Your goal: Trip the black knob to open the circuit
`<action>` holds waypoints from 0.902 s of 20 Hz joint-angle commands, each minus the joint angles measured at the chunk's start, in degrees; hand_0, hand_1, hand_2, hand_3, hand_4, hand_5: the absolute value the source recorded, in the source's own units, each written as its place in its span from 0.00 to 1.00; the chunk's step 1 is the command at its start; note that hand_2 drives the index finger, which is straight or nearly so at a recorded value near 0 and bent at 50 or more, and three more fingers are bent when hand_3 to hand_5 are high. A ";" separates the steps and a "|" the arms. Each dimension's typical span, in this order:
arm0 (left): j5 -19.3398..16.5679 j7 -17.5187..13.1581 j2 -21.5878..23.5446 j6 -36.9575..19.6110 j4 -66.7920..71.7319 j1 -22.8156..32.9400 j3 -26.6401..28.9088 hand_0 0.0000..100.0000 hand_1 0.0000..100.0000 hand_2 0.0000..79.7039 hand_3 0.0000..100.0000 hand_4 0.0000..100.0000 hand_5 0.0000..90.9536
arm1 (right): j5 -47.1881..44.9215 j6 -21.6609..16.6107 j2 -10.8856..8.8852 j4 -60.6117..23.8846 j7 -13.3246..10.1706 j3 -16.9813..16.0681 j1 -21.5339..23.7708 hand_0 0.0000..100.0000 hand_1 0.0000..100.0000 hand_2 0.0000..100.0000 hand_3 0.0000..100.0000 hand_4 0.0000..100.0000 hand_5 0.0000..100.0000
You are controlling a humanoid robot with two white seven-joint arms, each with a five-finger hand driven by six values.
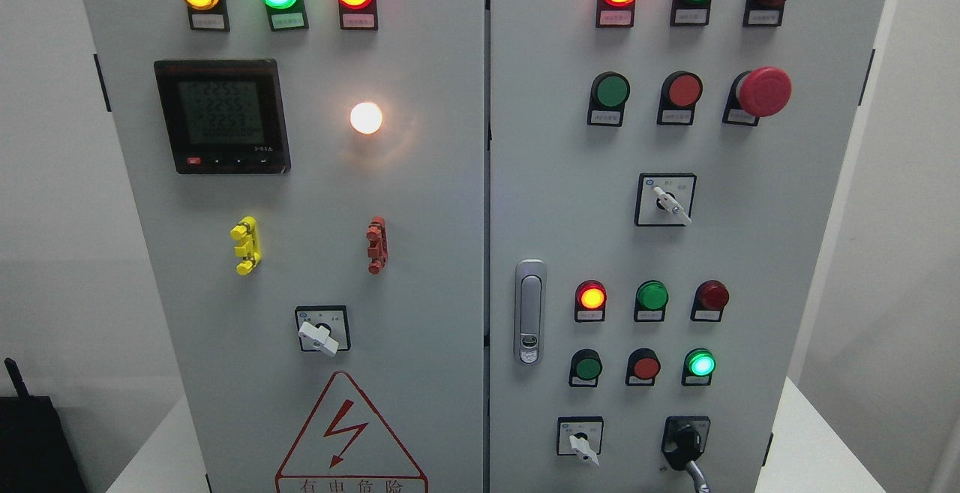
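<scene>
The black knob (685, 440) sits at the lower right of the grey electrical cabinet's right door (750, 253), in a black square mount. A dark handle with a grey tip points down from it toward the bottom edge of the picture. Neither of my hands shows in the head view.
The panel carries several lit and unlit lamps, a red mushroom button (761, 92), white selector switches (671, 204) (320, 337) (581, 444), a meter (222, 115), a silver door latch (529, 311) and a high-voltage warning sign (349, 440). The cabinet stands on a white surface (817, 448).
</scene>
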 commanded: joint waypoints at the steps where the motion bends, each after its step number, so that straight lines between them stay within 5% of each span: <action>1: 0.14 0.01 -0.09 -0.08 -0.01 -0.14 0.07 0.12 0.39 0.00 0.00 0.00 0.00 | 0.01 -1.10 -0.16 -2.90 1.59 0.07 -0.79 1.00 0.86 0.00 0.97 0.90 0.91; 18: 0.14 0.01 -0.09 -0.08 -0.01 -0.14 0.07 0.12 0.39 0.00 0.00 0.00 0.00 | -0.17 -1.10 -0.34 -1.67 1.68 -1.60 -0.26 1.00 0.87 0.00 0.97 0.90 0.91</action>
